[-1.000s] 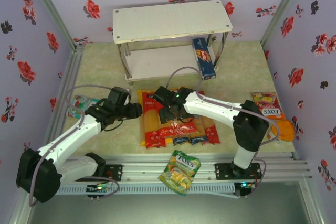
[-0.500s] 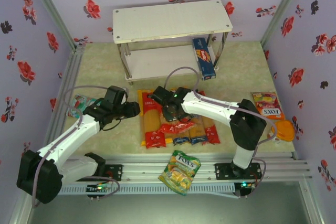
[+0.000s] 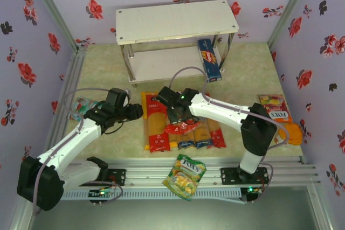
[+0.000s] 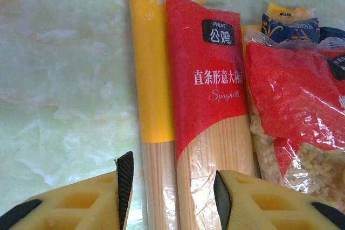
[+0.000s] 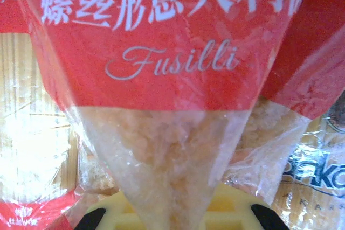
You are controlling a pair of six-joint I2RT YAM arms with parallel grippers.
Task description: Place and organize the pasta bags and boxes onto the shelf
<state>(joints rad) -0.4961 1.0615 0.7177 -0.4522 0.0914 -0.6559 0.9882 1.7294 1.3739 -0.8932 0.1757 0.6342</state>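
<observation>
— Trouble from here: where would it start?

— With the right claw (image 3: 175, 114). It is clenched on the red fusilli bag (image 5: 161, 79) and pinches only loose film gathered to a point. The bag sits over the row of spaghetti bags in front of the shelf (image 3: 178, 22). A quick lift could let the film slip out or tear. The loose pasta would likely sag to the low end and swing the bag.

— And the other arm?

— The left claw (image 4: 172, 192) is released and holds nothing, its fingers apart over the yellow spaghetti bag (image 4: 153, 79) and the red spaghetti bag (image 4: 210, 90). Both claws are close together at the same row, so the arms could bump. A rising bag could also drag its neighbours askew on the surface (image 3: 108, 74).

— Anything at the shelf itself?

— The dark-blue box (image 3: 209, 59) stands tilted at the shelf's right legs. Whether it rests on the lower board cannot be told. A bag carried in low could knock it over.

— Counts?

— One shelf with two boards, and no pack on the top one. One box. One fusilli bag. About six long bags in front of the shelf, though overlap hides the exact number. Three snack bags: the green-yellow one (image 3: 185, 176) far in front of the shelf and the FOXS bag (image 3: 275, 109) to its right front, and a green-and-red one by the left arm. Two arms.
</observation>
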